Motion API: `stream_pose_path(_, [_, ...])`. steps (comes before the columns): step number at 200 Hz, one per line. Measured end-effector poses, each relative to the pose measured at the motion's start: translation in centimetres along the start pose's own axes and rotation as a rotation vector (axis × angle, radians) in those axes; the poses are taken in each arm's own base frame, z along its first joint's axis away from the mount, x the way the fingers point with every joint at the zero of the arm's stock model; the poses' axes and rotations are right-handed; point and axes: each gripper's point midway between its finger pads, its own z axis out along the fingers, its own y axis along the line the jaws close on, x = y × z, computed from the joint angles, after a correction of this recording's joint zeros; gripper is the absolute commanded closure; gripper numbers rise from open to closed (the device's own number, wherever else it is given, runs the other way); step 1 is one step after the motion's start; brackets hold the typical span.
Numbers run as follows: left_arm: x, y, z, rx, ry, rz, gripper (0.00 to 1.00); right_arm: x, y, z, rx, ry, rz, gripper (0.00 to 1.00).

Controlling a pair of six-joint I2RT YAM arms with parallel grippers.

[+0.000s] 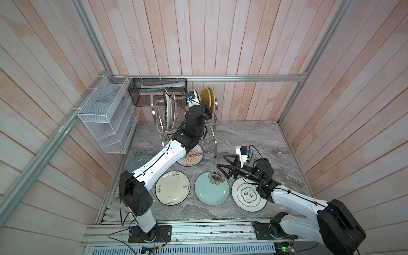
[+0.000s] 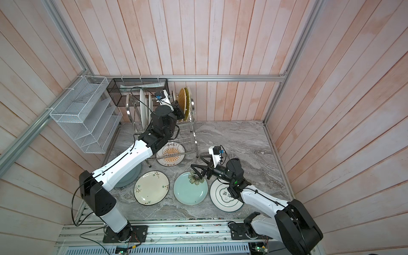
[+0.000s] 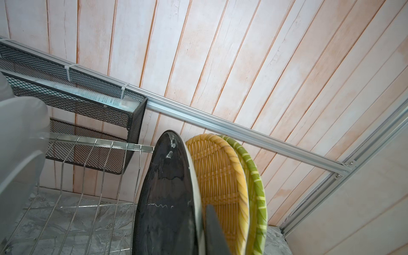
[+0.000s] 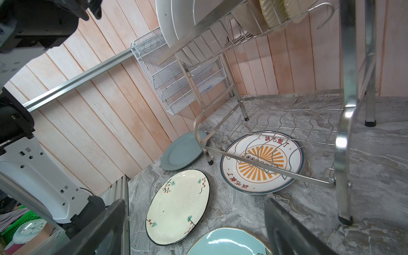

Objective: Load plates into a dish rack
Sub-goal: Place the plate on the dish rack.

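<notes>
Right, starting at my left: the grey plate (image 1: 135,162) lies flat on the marble table (image 1: 254,136), partly hidden by the left arm (image 1: 159,163). Next comes the cream floral plate (image 1: 172,187), also flat. Behind it stands the dish rack (image 1: 215,141). White plates (image 1: 169,108) stand upright in its upper tier, and the sunburst plate (image 1: 191,157) lies on the table beneath its lower tier. I see the left gripper (image 3: 202,225) pinching the rim of the black plate (image 3: 167,187). That plate stands upright in the upper tier, just beside the woven yellow plate (image 3: 220,176) and the green plate (image 3: 256,187). Further right lie the pale blue plate (image 1: 211,191) and the lettered white plate (image 1: 247,197). The right gripper (image 1: 221,162) hangs spread wide and empty near the pale blue plate's far edge.
</notes>
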Motion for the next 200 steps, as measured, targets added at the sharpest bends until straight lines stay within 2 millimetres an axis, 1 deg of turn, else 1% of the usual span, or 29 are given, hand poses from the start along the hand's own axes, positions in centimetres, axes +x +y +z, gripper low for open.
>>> stream_pose_path(23, [-0.5,-0.3,0.1,0.014,-0.024,-0.011,0.77,0.0,0.0,0.0,0.0,0.0,0.0,0.02])
stream_pose_path(44, [-1.0,-0.6,0.0,0.027,-0.042,-0.02,0.74,0.0,0.0,0.0,0.0,0.0,-0.001,0.02])
stream_pose_path(83, [-0.6,-0.8,0.3,0.034,-0.037,-0.019,0.73,0.0,0.1,0.0,0.0,0.0,-0.007,0.02])
stream_pose_path(107, [-0.8,-1.0,0.4,0.04,-0.038,-0.02,0.66,0.1,0.1,0.0,0.0,0.001,-0.007,0.02])
stream_pose_path(120, [-1.3,-1.3,0.3,0.049,-0.045,-0.026,0.61,0.1,0.1,0.1,0.0,0.003,-0.006,0.02])
stream_pose_path(144, [-2.1,-1.9,0.1,0.077,-0.053,-0.035,0.56,0.2,-0.1,0.1,0.006,0.006,-0.006,0.02])
stream_pose_path(159, [-2.6,-2.3,-0.3,0.097,-0.049,-0.032,0.49,0.3,-0.2,0.1,0.011,0.009,-0.007,0.02])
stream_pose_path(166, [-2.9,-2.4,-0.4,0.105,-0.049,-0.03,0.47,0.4,-0.2,0.1,0.014,0.011,-0.005,0.02])
stream_pose_path(182, [-3.9,-2.8,-1.1,0.129,-0.047,-0.023,0.43,0.5,-0.3,0.0,0.018,0.015,-0.004,0.02])
stream_pose_path(200, [-5.5,-3.1,-2.3,0.157,-0.055,-0.021,0.38,0.5,-0.4,0.0,0.02,0.016,-0.005,0.02])
